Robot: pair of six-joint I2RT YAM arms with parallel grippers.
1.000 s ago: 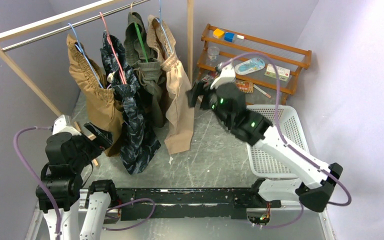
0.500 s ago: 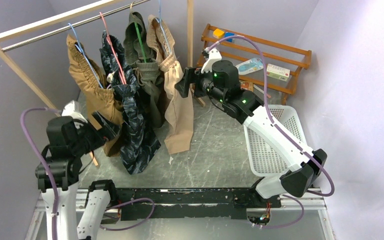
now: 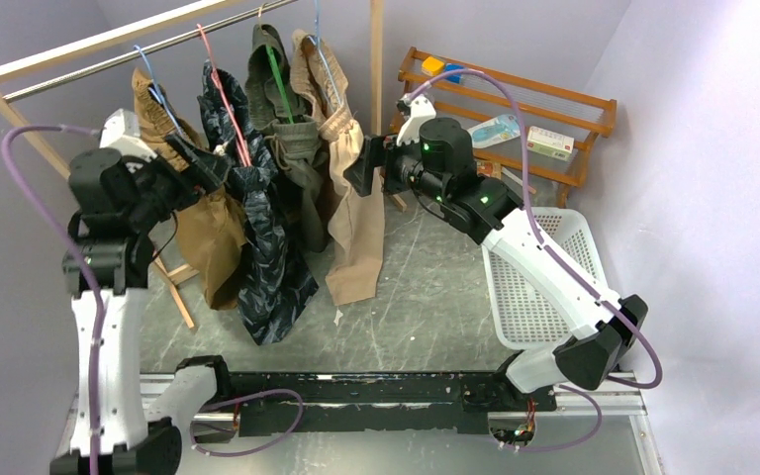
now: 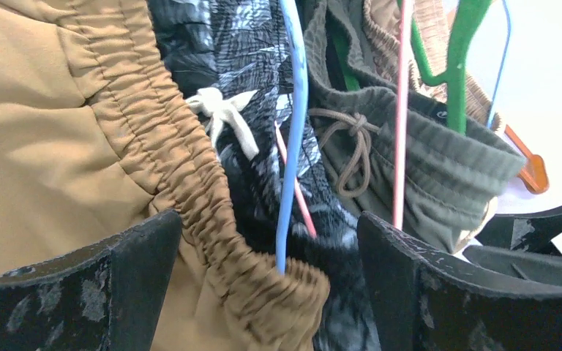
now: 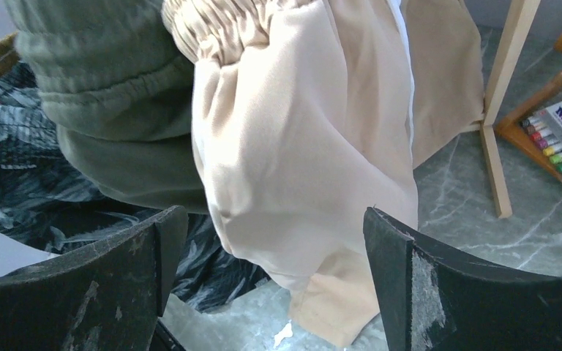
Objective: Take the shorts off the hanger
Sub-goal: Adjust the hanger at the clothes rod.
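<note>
Four shorts hang on hangers from a rail: tan-brown shorts on a blue hanger, dark navy patterned shorts on a pink hanger, olive shorts on a green one, and light beige shorts. My left gripper is open, raised at the tan waistband. In the left wrist view the tan waistband and the blue hanger wire lie between the jaws of the left gripper. My right gripper is open beside the beige shorts, which hang just beyond the right gripper.
A white plastic basket sits on the table at right. Behind it a wooden shelf holds small items and a marker pack. The rack's upright post stands just right of the beige shorts.
My left arm has risen from lower down beside the tan shorts to the tan waistband. My right gripper has moved only slightly beside the beige shorts, and its jaws have widened.
</note>
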